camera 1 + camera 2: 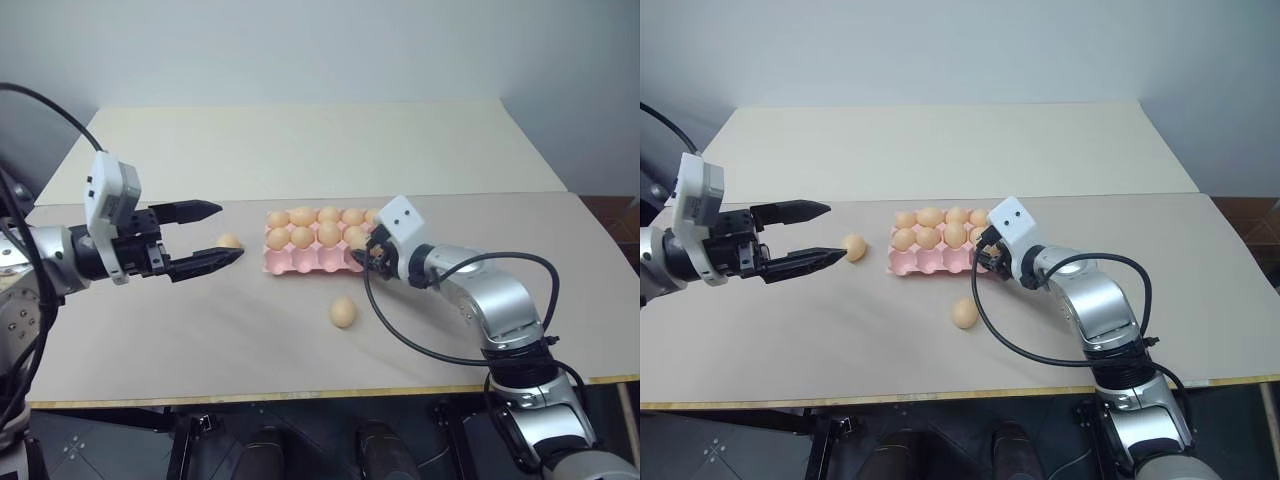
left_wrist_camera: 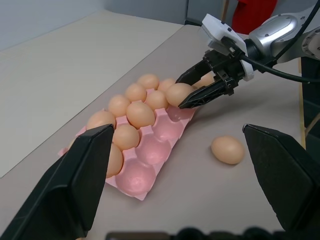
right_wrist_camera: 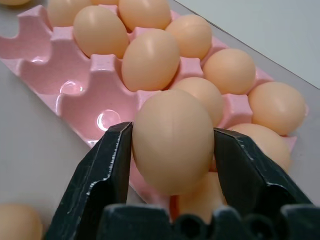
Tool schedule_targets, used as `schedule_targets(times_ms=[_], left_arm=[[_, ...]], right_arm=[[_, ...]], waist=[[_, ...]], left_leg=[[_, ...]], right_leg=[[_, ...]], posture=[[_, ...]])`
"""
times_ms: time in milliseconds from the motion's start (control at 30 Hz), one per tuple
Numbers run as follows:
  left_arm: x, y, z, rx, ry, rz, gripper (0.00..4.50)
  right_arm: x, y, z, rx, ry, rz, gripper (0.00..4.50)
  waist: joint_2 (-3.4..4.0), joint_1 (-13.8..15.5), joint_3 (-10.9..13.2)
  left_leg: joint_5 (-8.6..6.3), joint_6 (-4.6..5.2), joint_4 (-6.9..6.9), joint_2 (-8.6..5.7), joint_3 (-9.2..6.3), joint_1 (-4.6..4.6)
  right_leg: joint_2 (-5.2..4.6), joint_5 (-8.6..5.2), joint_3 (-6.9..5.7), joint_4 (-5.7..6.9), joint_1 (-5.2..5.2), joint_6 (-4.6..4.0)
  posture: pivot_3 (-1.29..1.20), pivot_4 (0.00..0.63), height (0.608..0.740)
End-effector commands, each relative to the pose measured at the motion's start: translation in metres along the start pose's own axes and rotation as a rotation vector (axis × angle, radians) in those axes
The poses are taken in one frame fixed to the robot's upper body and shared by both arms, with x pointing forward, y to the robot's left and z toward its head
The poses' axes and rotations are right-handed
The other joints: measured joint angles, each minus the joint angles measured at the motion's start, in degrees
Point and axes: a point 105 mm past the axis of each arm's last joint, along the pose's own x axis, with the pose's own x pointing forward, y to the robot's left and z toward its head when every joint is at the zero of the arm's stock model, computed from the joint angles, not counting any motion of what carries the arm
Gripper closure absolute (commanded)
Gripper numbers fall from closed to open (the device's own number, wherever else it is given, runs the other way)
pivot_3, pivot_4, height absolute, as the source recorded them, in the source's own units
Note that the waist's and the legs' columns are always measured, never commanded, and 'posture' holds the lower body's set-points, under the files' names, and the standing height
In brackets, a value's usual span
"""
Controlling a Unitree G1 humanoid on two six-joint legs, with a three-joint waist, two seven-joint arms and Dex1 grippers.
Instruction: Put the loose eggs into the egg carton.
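We see R gripper (image 3: 172, 145) clamping an egg (image 3: 172, 140) above carton (image 1: 300, 262), frame center; L gripper (image 1: 205, 238) wide open, empty.

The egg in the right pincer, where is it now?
The held egg sits between the right pincer's fingers, just above the egg carton's right end, over its near row.

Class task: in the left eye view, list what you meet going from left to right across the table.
Left gripper → egg beside its fingertips → pink egg carton → loose egg in front of the carton → right gripper holding an egg.
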Motion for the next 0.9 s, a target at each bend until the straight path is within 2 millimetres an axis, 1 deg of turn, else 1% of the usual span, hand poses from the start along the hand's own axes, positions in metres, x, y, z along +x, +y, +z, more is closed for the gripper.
schedule_targets(times_ms=[33, 67, 100, 167, 267, 367, 400, 500, 600, 633, 733, 900], left_arm=[[-0.003, -0.001, 0.013, 0.05, -0.02, 0.002, 0.0], [-0.004, 0.0, 0.013, 0.048, -0.021, 0.004, 0.0], [-0.005, 0.0, 0.013, 0.046, -0.022, 0.005, 0.0], [-0.007, 0.001, 0.009, 0.042, -0.012, 0.012, 0.0], [-0.008, 0.001, 0.005, 0.04, -0.003, 0.016, 0.0], [-0.016, 0.004, -0.004, 0.043, 0.0, 0.04, 0.0], [-0.018, 0.005, -0.006, 0.052, -0.028, 0.054, 0.0], [-0.028, 0.008, -0.014, 0.042, -0.054, 0.087, 0.0], [-0.038, 0.003, -0.028, 0.026, -0.016, 0.086, 0.0], [-0.041, 0.0, -0.031, 0.023, 0.002, 0.079, 0.0], [-0.047, -0.006, -0.036, 0.019, 0.031, 0.069, 0.0], [-0.046, -0.008, -0.034, 0.013, 0.019, 0.071, 0.0]], right_arm=[[-0.012, -0.002, 0.027, -0.022, -0.079, 0.001, 0.46], [-0.017, -0.003, 0.03, -0.033, -0.091, 0.004, 0.11], [-0.02, -0.003, 0.032, -0.042, -0.097, 0.006, 0.05], [-0.034, -0.006, 0.04, -0.058, -0.126, 0.011, 0.05], [-0.052, -0.012, 0.045, -0.06, -0.145, 0.016, 0.05], [-0.093, -0.026, 0.048, -0.081, -0.197, 0.051, 0.05], [-0.106, -0.029, 0.047, -0.091, -0.207, 0.066, 0.05], [-0.131, -0.033, 0.038, -0.092, -0.226, 0.106, 0.05], [-0.152, -0.035, 0.014, -0.132, -0.178, 0.131, 0.05], [-0.157, -0.036, 0.002, -0.144, -0.14, 0.131, 0.05], [-0.164, -0.037, -0.019, -0.157, -0.085, 0.131, 0.05], [-0.16, -0.042, -0.019, -0.153, -0.09, 0.103, 0.05]], waist=[[0.0, 0.0, 0.0], [0.0, 0.01, 0.0], [0.0, 0.04, 0.0], [0.0, 0.11, 0.0], [0.0, 0.2, 0.0], [0.0, 0.27, 0.0], [0.01, 0.46, 0.01], [0.01, 0.62, 0.01], [-0.03, 0.47, 0.01], [-0.03, 0.39, 0.02], [-0.04, 0.29, 0.02], [-0.04, 0.37, 0.02]], left_leg=[[0.0, 0.0, 0.0, 0.0, 0.0, 0.0], [0.0, 0.0, 0.0, 0.0, 0.0, 0.0], [0.0, 0.0, 0.0, 0.0, 0.0, -0.01], [0.0, 0.0, 0.0, 0.0, -0.01, -0.02], [-0.01, 0.01, 0.0, 0.0, -0.01, -0.04], [-0.01, 0.01, 0.01, 0.0, -0.01, -0.03], [-0.01, 0.01, 0.0, -0.01, -0.01, -0.04], [-0.04, 0.06, -0.02, -0.01, 0.01, -0.04], [-0.04, 0.07, -0.02, 0.01, 0.06, 0.03], [-0.04, 0.07, -0.03, 0.01, 0.07, 0.05], [-0.05, 0.08, -0.01, 0.02, 0.16, 0.14], [-0.05, 0.08, -0.02, 0.05, 0.19, 0.45]], right_leg=[[0.0, 0.0, 0.0, 0.0, 0.0, 0.0], [0.0, 0.0, 0.0, 0.0, 0.0, 0.0], [0.0, 0.0, 0.0, 0.01, 0.0, 0.0], [0.0, 0.0, 0.0, 0.01, 0.0, 0.0], [0.0, 0.0, 0.0, 0.0, 0.02, 0.0], [0.0, 0.0, -0.01, -0.03, 0.02, 0.0], [0.0, 0.0, -0.01, -0.05, 0.02, 0.0], [-0.02, 0.0, -0.02, -0.09, 0.06, 0.0], [-0.02, 0.0, 0.0, -0.13, 0.12, 0.0], [-0.02, 0.0, 0.01, -0.14, 0.13, 0.0], [-0.02, 0.0, 0.11, -0.09, 0.17, 0.0], [0.01, 0.01, 0.13, -0.05, 0.43, 0.0]], posture=[[0.0, 0.15, 0.74], [0.0, 0.15, 0.74], [0.0, 0.15, 0.74], [0.0, 0.15, 0.74], [0.0, 0.15, 0.74], [0.0, 0.15, 0.74], [0.0, 0.15, 0.74], [0.0, 0.15, 0.74], [0.0, 0.15, 0.74], [0.0, 0.15, 0.74], [0.0, 0.15, 0.74], [0.0, 0.15, 0.74]])
